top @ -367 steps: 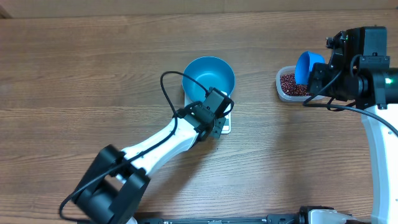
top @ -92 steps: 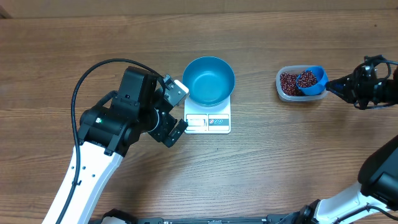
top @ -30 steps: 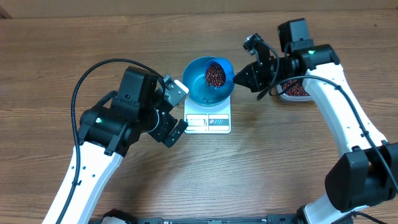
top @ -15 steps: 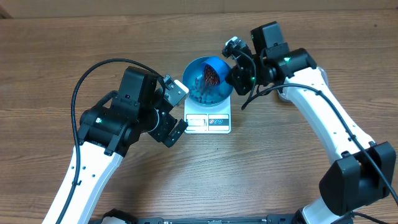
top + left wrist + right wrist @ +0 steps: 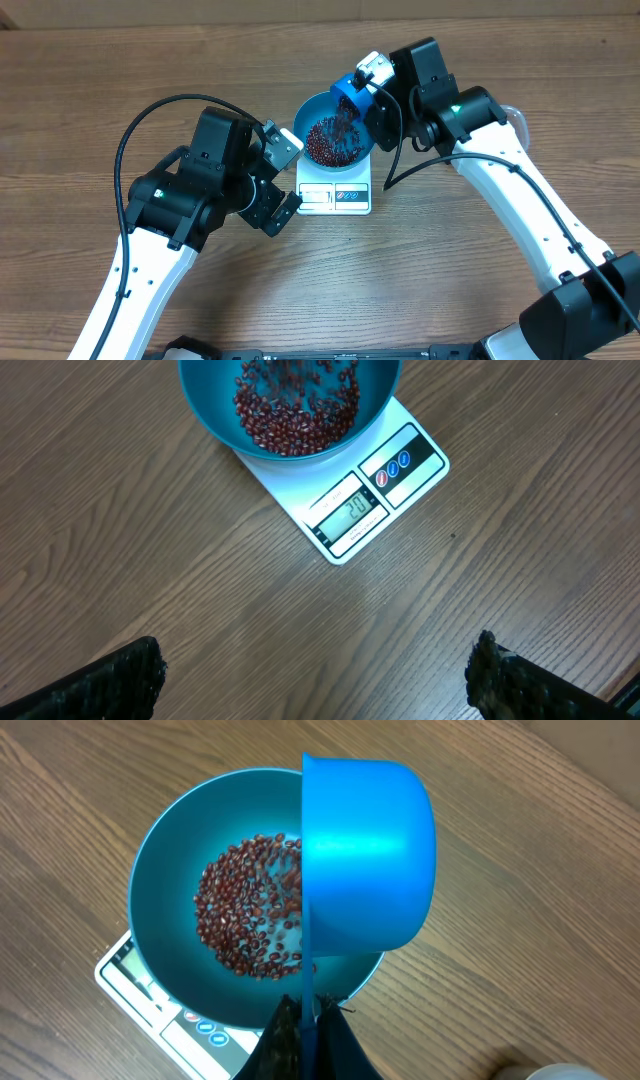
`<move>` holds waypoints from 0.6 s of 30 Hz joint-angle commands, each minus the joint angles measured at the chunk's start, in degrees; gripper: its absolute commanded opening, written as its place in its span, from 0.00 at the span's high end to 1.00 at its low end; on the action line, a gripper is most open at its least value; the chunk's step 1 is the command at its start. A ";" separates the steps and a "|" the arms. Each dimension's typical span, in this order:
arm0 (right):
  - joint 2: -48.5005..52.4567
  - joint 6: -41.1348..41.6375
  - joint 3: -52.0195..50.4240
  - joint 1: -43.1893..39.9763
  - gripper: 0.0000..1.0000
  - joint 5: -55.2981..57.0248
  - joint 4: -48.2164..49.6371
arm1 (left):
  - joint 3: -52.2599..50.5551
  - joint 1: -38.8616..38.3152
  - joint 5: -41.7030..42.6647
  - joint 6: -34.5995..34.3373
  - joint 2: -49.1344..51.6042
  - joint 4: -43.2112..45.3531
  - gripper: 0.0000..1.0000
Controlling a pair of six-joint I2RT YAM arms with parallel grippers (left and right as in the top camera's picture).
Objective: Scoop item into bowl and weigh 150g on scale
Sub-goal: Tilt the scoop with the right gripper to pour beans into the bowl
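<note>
The blue bowl (image 5: pixel 312 112) stands on the white scale (image 5: pixel 335 197), and a layer of red-brown beans (image 5: pixel 330 145) covers its bottom. My right gripper (image 5: pixel 372 80) is shut on the thin handle of a blue scoop (image 5: pixel 350 90), which is tipped on its side over the bowl's far right rim. In the right wrist view the scoop (image 5: pixel 365 860) faces the beans (image 5: pixel 240 920), and a few blur at its mouth. My left gripper (image 5: pixel 290 172) stands open and empty, left of the scale. From the left wrist, the scale (image 5: pixel 400 465) shows 20 below the bowl (image 5: pixel 385 395).
A clear tub (image 5: pixel 514 118) sits to the right, mostly hidden behind my right arm. My left arm's body lies across the table's left front, with its cable looping above it. Bare wood surrounds the scale.
My right gripper has carried the scoop left and down over the bowl's rim and tipped it. The beans have spilled out into the bowl. My left arm has risen and opened its gripper.
</note>
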 commanded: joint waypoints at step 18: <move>-1.66 2.05 0.09 8.55 0.96 16.26 -0.96 | 1.38 -0.07 0.55 -0.81 -0.35 -0.04 0.00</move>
